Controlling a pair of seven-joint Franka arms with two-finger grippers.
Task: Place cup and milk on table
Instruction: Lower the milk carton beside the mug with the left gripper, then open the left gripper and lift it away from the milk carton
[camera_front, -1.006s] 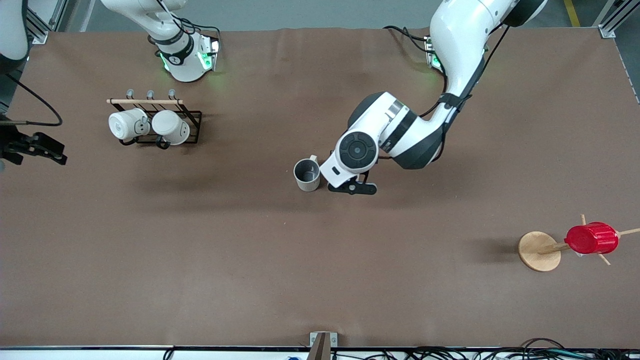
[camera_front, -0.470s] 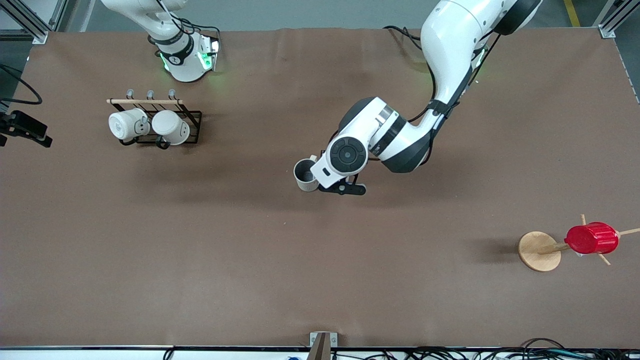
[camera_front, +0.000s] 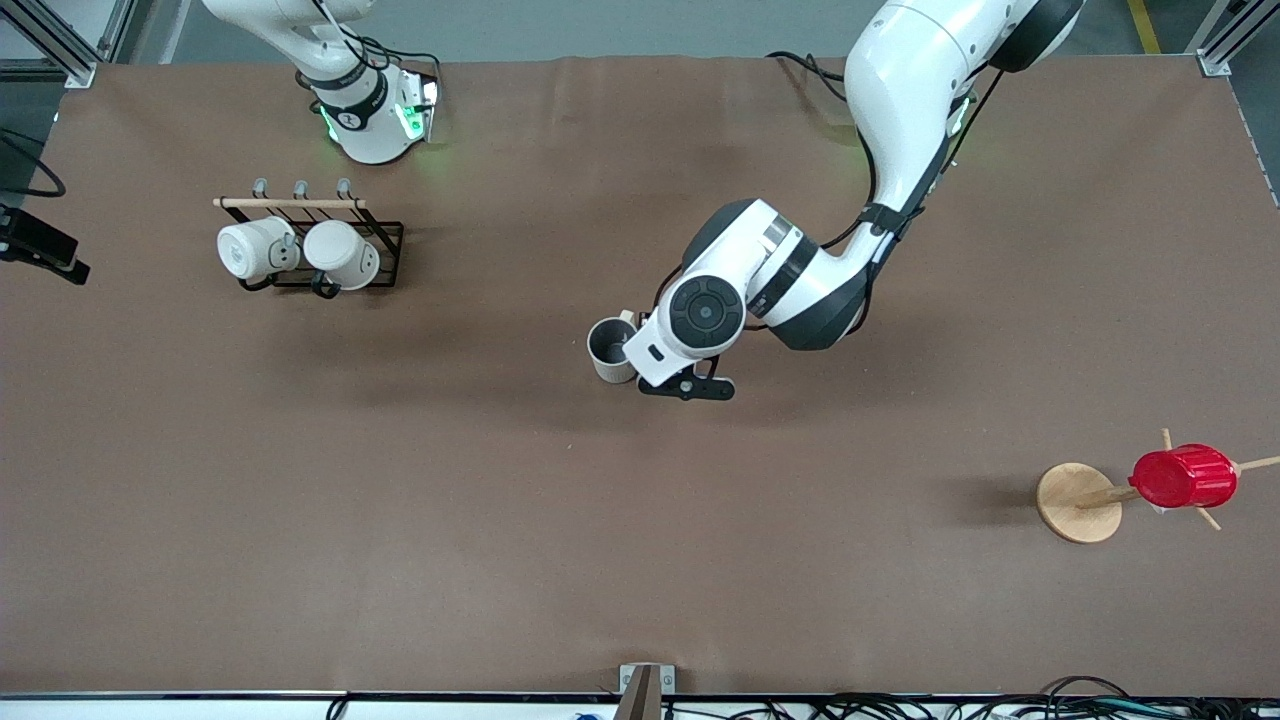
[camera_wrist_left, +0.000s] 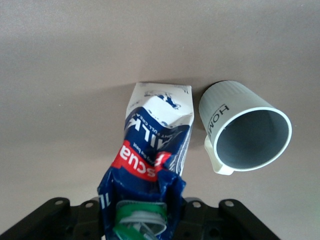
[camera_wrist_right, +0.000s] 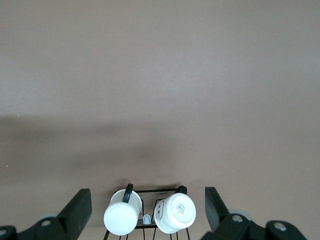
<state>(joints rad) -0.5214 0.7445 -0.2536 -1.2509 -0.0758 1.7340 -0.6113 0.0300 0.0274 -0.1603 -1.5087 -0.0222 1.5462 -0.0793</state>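
We saw left hand (camera_wrist_left: 135, 220) gripping milk (camera_wrist_left: 152, 150) upright, carton base at table (camera_front: 640, 560), just beside cup (camera_wrist_left: 245, 127). Right hand (camera_wrist_right: 147, 207) waited open, above white mugs (camera_wrist_right: 150, 214).

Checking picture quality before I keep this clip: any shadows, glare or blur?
Front view: soft shadows on the table, no glare. Left wrist view: milk cap blurred, cup sharp. Right wrist view: a broad dim shadow band, mugs sharp.

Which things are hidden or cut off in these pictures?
- Front view: the milk is hidden under the left arm's wrist.
- Left wrist view: the left gripper fingers are covered by the milk, beside the cup.
- Front view: the right gripper is cut off by the edge.
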